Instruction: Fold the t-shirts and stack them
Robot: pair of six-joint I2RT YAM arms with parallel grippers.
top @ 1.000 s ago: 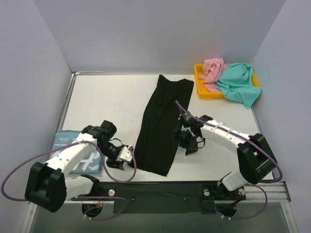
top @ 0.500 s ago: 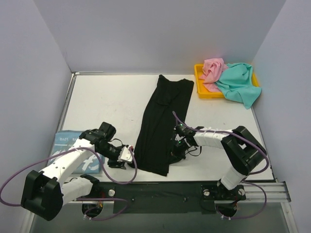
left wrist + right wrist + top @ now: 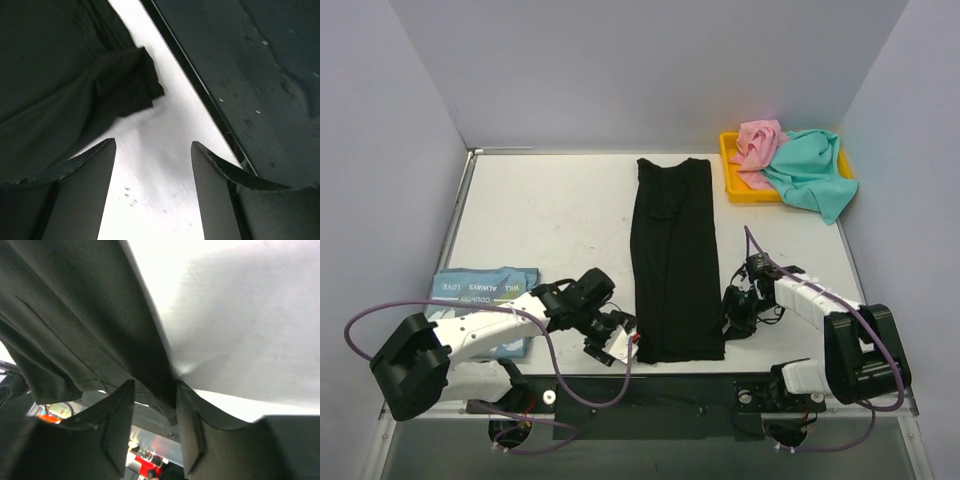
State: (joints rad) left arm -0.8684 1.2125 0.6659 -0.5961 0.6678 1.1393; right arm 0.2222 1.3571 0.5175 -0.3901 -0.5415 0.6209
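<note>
The black t-shirt (image 3: pixel 675 260) lies as a long narrow strip down the middle of the table, its hem at the near edge. My left gripper (image 3: pixel 623 343) is open and empty just left of the hem's left corner; in the left wrist view (image 3: pixel 152 142) that corner (image 3: pixel 125 80) lies ahead on bare table. My right gripper (image 3: pixel 735 322) is at the hem's right corner, and the right wrist view (image 3: pixel 155 385) shows it part open at the edge of the black cloth (image 3: pixel 75 315). The light blue t-shirt (image 3: pixel 480 290) lies folded at the left. The pink t-shirt (image 3: pixel 758 140) and teal t-shirt (image 3: pixel 810 175) lie bunched at the back right.
A yellow tray (image 3: pixel 750 196) at the back right holds the pink and teal shirts; the teal one hangs over its edge. The table's dark front rail (image 3: pixel 200 90) runs close beside my left gripper. Grey walls stand on three sides.
The black shirt's near end has swung right, so the strip now lies straight instead of slanted. Both grippers moved right with it. The left gripper is now off the cloth.
</note>
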